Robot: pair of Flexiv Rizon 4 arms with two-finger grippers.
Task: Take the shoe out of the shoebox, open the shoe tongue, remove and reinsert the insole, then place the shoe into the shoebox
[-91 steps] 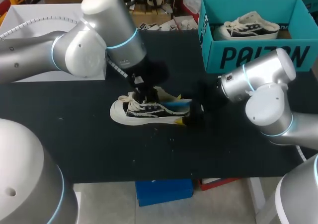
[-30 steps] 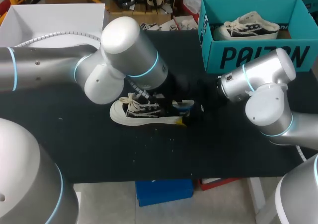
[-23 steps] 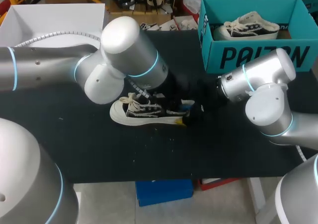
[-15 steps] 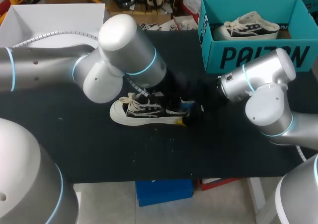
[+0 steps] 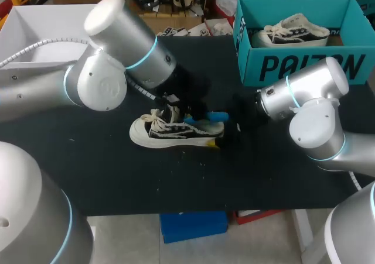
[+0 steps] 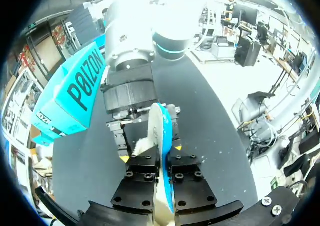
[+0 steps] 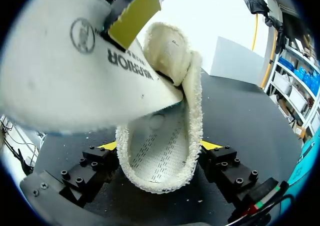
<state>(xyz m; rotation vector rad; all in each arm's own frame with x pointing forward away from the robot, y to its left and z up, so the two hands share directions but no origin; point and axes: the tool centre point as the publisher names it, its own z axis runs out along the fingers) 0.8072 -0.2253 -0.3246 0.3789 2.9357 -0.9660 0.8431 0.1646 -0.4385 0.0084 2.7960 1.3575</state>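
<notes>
My left claw (image 6: 159, 158) is clamped on the insole (image 6: 158, 128), which stands on edge between its fingers, just above the heel opening of the shoe (image 5: 173, 130). In the right wrist view, one of its yellow fingertips (image 7: 134, 11) presses on the insole's printed face. My right claw (image 7: 159, 150) grips the shoe's heel, a finger on each side. The shoe sits upright on the black tabletop (image 5: 117, 176), toe toward my left. The teal shoebox (image 5: 293, 65) stands well apart at the far right, with a second shoe (image 5: 290, 30) inside.
</notes>
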